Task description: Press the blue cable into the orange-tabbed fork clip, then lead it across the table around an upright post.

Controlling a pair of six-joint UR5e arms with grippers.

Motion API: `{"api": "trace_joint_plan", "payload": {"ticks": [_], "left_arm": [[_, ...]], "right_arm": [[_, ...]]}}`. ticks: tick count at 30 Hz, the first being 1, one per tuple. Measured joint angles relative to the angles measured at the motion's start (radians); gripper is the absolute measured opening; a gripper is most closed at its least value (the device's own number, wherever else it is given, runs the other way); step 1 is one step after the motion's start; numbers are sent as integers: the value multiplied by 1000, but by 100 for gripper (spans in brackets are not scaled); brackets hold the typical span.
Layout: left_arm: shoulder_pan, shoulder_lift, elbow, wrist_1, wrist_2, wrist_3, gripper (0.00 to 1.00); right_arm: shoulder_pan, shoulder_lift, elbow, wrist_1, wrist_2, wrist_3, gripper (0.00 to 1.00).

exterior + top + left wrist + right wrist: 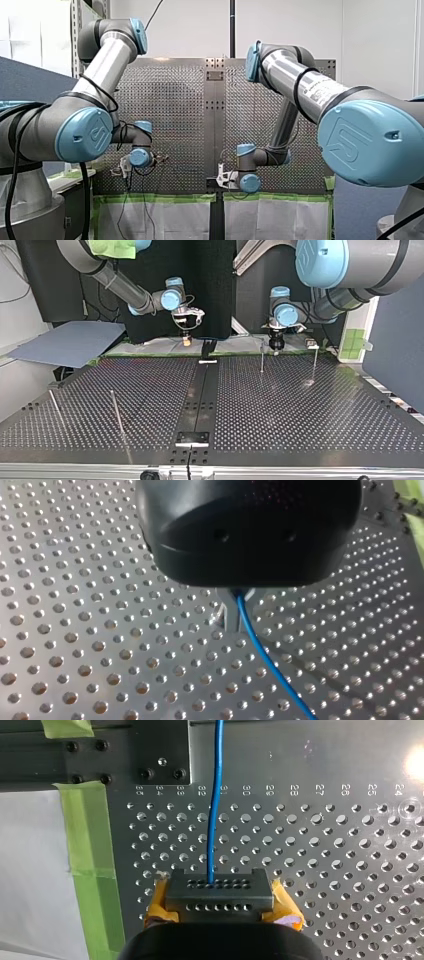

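At the top view's left, my right arm's yellow-padded gripper (187, 340) hangs over the far edge of the perforated metal table (150, 390) with its fingers drawn together. Its wrist view shows the thin blue cable (215, 820) pinched in them and running ahead over the holes. Further right, my left arm's black gripper (276, 344) hangs, as seen there, between two thin upright metal posts (261, 357). It is closed on the same cable, which trails away beneath it
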Motion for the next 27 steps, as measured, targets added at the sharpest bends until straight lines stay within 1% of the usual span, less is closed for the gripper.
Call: {"api": "trace_joint_plan", "payload": {"ticks": [5,12,18,19,20,21,23,24,25,26,27], "left_arm": [[4,0,15,-12,0,0,0],[11,0,23,-14,0,0,0],[17,0,25,-11,3,4,0],[18,0,25,-10,5,8,9],[18,0,25,-9,9,11,22],[19,0,25,-8,13,15,22],[21,0,23,-8,13,18,43],[22,0,20,-7,8,18,43],[22,0,17,-5,2,18,50],[23,1,15,-2,-3,19,59],[23,1,12,2,-6,19,59]], "right_arm": [[-9,0,-20,27,0,0,0],[-37,0,-54,50,-2,0,0],[-50,0,-79,84,-2,-1,0],[-51,0,-80,88,-2,-1,0],[-51,0,-81,91,-2,-2,0],[-51,0,-82,96,-2,-3,0],[-52,0,-83,102,-2,-6,0],[-52,0,-83,104,-2,-8,0],[-52,0,-83,106,-2,-9,0],[-52,0,-83,107,-2,-10,0],[-52,0,-83,108,-2,-10,0]]}}
